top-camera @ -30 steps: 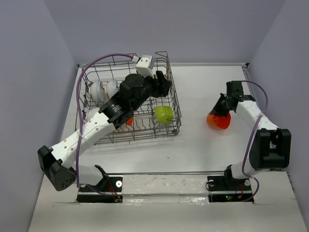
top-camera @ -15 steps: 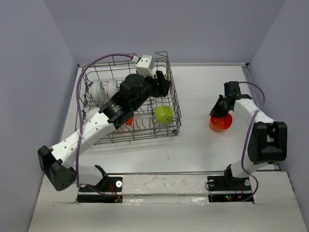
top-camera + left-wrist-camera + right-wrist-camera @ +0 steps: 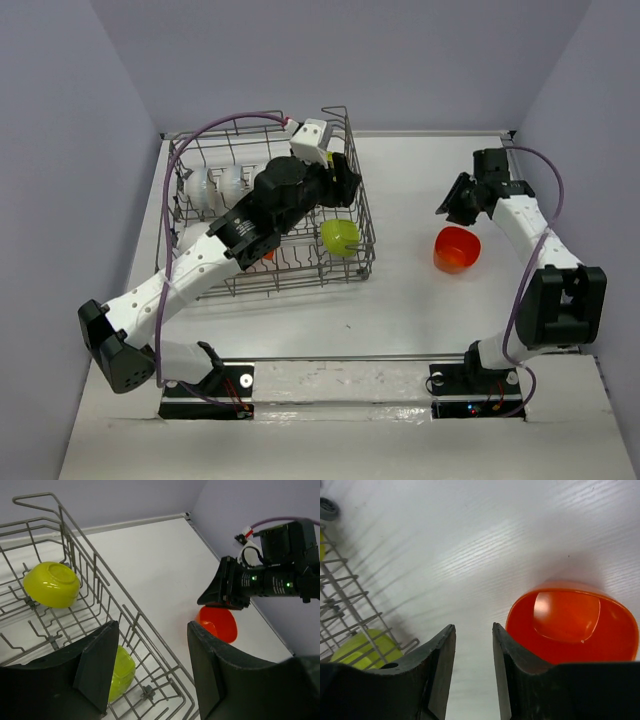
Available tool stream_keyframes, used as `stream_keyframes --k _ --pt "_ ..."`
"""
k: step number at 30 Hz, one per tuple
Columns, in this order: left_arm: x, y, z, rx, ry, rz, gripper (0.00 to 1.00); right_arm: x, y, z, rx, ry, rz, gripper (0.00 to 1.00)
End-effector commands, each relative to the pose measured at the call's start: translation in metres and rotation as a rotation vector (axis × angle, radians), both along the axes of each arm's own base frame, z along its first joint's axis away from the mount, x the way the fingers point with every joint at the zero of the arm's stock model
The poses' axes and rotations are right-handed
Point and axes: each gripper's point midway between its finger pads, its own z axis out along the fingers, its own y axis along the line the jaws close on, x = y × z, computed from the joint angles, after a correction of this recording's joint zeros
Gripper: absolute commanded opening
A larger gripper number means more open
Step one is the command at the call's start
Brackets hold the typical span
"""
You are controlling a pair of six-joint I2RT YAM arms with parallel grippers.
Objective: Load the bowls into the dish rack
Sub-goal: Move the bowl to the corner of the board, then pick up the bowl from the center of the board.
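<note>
The grey wire dish rack holds two white bowls at its back left and a lime green bowl at its front right. A bit of a red-orange bowl shows under my left arm. My left gripper hangs open and empty over the rack's right wall. A yellow-green bowl and the lime one lie below it. Another red-orange bowl rests on the table, mouth up. My right gripper hovers open just behind it. The bowl is outside its right finger.
The purple side walls stand close on the left and right, and the back wall runs behind the table. The rack's tall wire sides and handle loop stand below my left wrist. Bare white tabletop lies between the rack and the red-orange bowl.
My right gripper has opened, let go of the red-orange bowl and pulled up and back from it. The bowl now sits on the table. My left arm has shifted slightly right.
</note>
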Motion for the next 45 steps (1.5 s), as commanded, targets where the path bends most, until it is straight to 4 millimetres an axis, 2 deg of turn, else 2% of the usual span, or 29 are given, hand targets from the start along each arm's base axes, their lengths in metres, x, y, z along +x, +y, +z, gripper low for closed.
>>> stream_keyframes --k 1,2,3,4,6,7,8,10,11,12,14,15,16,18,19,23,27,31,35,36,38,45 --pt "-0.023 -0.019 0.047 -0.019 -0.114 -0.059 0.65 0.007 -0.008 0.085 -0.045 -0.191 -0.032 0.42" --pt "-0.026 -0.023 0.046 0.000 -0.117 -0.057 0.65 0.010 -0.011 0.109 -0.054 -0.244 -0.043 0.43" --pt "-0.029 -0.028 0.045 0.012 -0.121 -0.066 0.65 0.008 -0.014 0.123 -0.064 -0.273 -0.054 0.44" --pt "-0.037 -0.043 0.045 0.033 -0.134 -0.098 0.65 0.000 -0.022 0.144 -0.096 -0.315 -0.091 0.45" --pt "-0.039 -0.057 0.036 0.077 -0.142 -0.111 0.65 -0.008 -0.030 0.182 -0.116 -0.405 -0.129 0.45" --pt "-0.042 -0.064 0.039 0.080 -0.153 -0.125 0.65 -0.014 -0.037 0.197 -0.139 -0.439 -0.166 0.45" --pt "-0.050 -0.076 0.037 0.087 -0.162 -0.156 0.65 -0.028 -0.041 0.225 -0.143 -0.512 -0.189 0.46" --pt "-0.052 -0.098 0.025 0.123 -0.177 -0.191 0.65 -0.044 -0.052 0.251 -0.165 -0.589 -0.253 0.48" --pt "-0.060 -0.115 0.024 0.119 -0.190 -0.235 0.65 -0.059 -0.055 0.274 -0.163 -0.659 -0.276 0.48" --pt "-0.059 -0.134 0.013 0.143 -0.187 -0.254 0.65 -0.067 -0.058 0.282 -0.167 -0.687 -0.292 0.49" --pt "-0.066 -0.157 0.004 0.183 -0.213 -0.285 0.64 -0.082 -0.062 0.297 -0.173 -0.735 -0.313 0.50" --pt "-0.079 -0.172 0.000 0.196 -0.223 -0.318 0.64 -0.085 -0.062 0.300 -0.176 -0.739 -0.314 0.50" --pt "-0.080 -0.191 -0.009 0.211 -0.221 -0.327 0.64 -0.089 -0.064 0.302 -0.186 -0.737 -0.314 0.50" --pt "-0.083 -0.209 -0.018 0.264 -0.257 -0.343 0.64 -0.095 -0.064 0.307 -0.189 -0.747 -0.314 0.51" --pt "-0.088 -0.226 -0.025 0.276 -0.262 -0.364 0.64 -0.098 -0.065 0.309 -0.194 -0.753 -0.318 0.53" --pt "-0.088 -0.251 -0.044 0.302 -0.268 -0.400 0.64 -0.109 -0.068 0.322 -0.203 -0.780 -0.323 0.55" --pt "-0.091 -0.276 -0.073 0.346 -0.282 -0.479 0.65 -0.115 -0.063 0.327 -0.189 -0.799 -0.299 0.56" --pt "-0.091 -0.294 -0.106 0.424 -0.268 -0.538 0.65 -0.114 -0.060 0.323 -0.183 -0.791 -0.282 0.56" --pt "-0.086 -0.304 -0.127 0.456 -0.264 -0.541 0.66 -0.112 -0.057 0.318 -0.179 -0.782 -0.264 0.56" --pt "-0.086 -0.307 -0.140 0.470 -0.253 -0.563 0.66 -0.111 -0.057 0.317 -0.178 -0.779 -0.261 0.56" --pt "-0.083 -0.312 -0.142 0.468 -0.249 -0.570 0.66 -0.110 -0.055 0.314 -0.174 -0.769 -0.252 0.56" --pt "-0.079 -0.318 -0.168 0.462 -0.189 -0.635 0.65 -0.106 -0.052 0.307 -0.172 -0.751 -0.234 0.59"
